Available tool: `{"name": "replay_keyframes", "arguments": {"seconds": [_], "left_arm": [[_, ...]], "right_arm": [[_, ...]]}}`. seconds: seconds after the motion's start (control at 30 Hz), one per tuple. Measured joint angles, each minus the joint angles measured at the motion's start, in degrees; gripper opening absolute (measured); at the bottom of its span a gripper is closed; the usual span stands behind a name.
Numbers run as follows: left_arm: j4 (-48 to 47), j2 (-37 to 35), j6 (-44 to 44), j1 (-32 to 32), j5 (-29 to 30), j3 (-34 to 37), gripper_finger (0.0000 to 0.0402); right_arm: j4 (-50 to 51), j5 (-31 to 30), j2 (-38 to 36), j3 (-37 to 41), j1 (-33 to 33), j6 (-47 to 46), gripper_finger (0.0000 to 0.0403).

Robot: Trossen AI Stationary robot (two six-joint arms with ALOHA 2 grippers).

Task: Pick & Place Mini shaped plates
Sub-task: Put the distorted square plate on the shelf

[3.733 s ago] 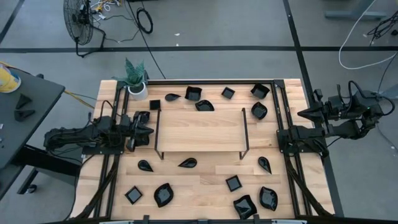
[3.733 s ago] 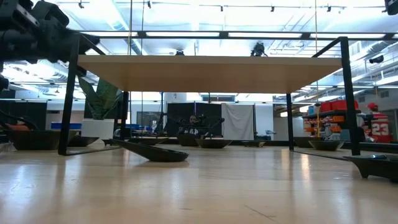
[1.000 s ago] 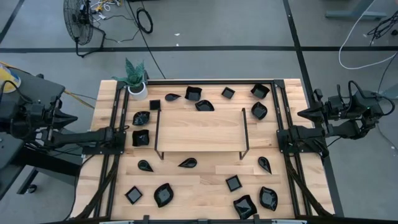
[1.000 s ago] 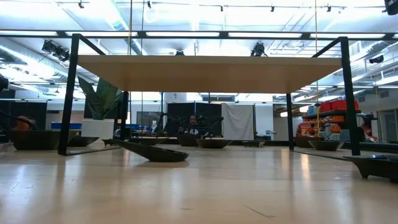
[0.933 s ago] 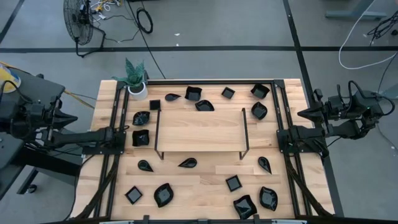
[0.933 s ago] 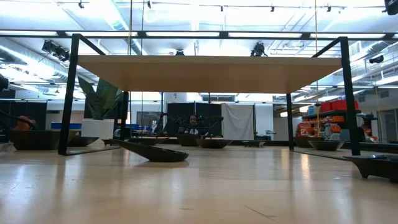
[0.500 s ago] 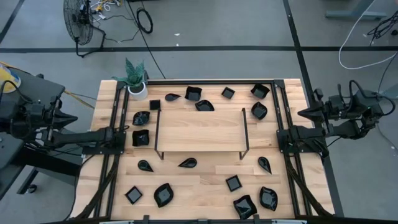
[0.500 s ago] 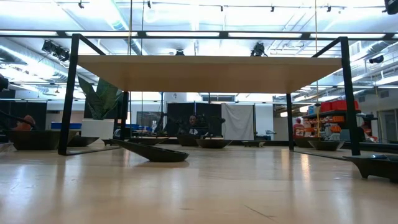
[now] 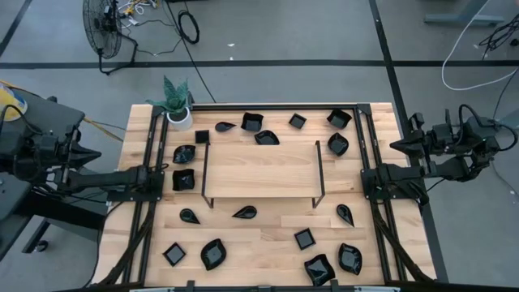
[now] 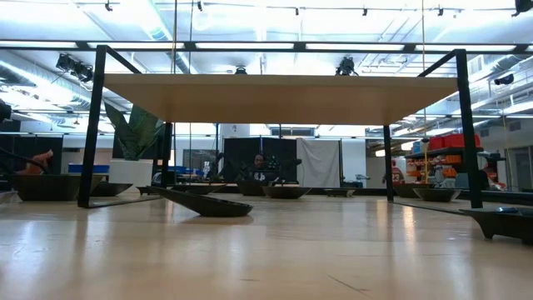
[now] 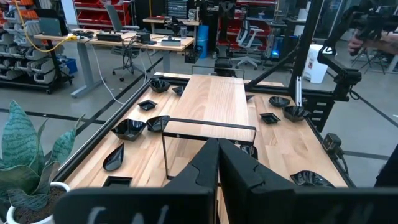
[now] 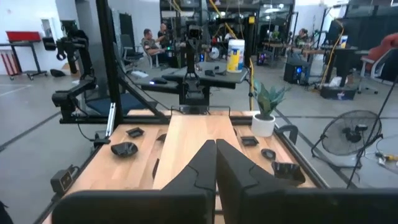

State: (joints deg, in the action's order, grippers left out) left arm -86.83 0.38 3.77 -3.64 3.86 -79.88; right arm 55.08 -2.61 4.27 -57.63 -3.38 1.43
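Several mini shaped plates lie flat on the wooden table around a raised wooden shelf point(image 9: 259, 170) on a thin black frame. Among them are a square one point(image 9: 184, 179), a leaf-shaped one point(image 9: 213, 254) and a teardrop point(image 9: 245, 212). The shelf top holds nothing. My left gripper point(image 9: 96, 154) hangs shut beyond the table's left edge, pointing level toward the table; in its wrist view the fingers point(image 11: 217, 149) meet. My right gripper point(image 9: 392, 147) is drawn back at the table's right edge, also shut point(image 12: 216, 146) and level. Neither is near a plate.
A white pot with a green plant point(image 9: 178, 113) stands at the table's far left corner. Black rails point(image 9: 146, 235) run along both table sides. In the low view the shelf point(image 10: 279, 87) spans the table above a teardrop plate point(image 10: 204, 204).
My right gripper has tipped a little at its wrist while staying at the table's right edge. Both grippers stay shut, and no plate has moved.
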Motion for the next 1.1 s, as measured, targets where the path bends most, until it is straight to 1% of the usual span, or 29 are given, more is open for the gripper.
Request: {"name": "replay_keyframes", "arguments": {"seconds": [0.13, 0.4, 0.53, 0.67, 0.77, 0.87, 1.1], "left_arm": [[0.0, 0.0, 0.0, 0.0, 0.0, 0.0, 0.0018], [0.0, 0.0, 0.0, 0.0, 0.0, 0.0, 0.0018], [0.0, 0.0, 0.0, 0.0, 0.0, 0.0, 0.0018], [0.0, 0.0, 0.0, 0.0, 0.0, 0.0, 0.0018], [0.0, 0.0, 0.0, 0.0, 0.0, 0.0, 0.0018], [0.0, 0.0, 0.0, 0.0, 0.0, 0.0, 0.0018], [0.0, 0.0, 0.0, 0.0, 0.0, 0.0, 0.0018]], "right_arm": [[-1.7, 0.0, 0.0, 0.0, 0.0, 1.6, 0.0011], [-3.2, -0.3, 0.0, 0.0, 0.0, 0.9, 0.0011], [-3.2, -3.9, 0.0, 0.0, 0.1, 1.5, 0.0011], [-3.1, -7.0, 0.2, 0.1, 1.3, 4.6, 0.0011], [-3.1, -9.8, 0.2, 0.1, 3.1, 5.5, 0.0011], [-3.1, -11.4, 0.2, 0.1, 5.7, 4.3, 0.0011], [-2.1, -11.8, 1.6, 0.2, 14.7, -0.5, 0.0011]]}}
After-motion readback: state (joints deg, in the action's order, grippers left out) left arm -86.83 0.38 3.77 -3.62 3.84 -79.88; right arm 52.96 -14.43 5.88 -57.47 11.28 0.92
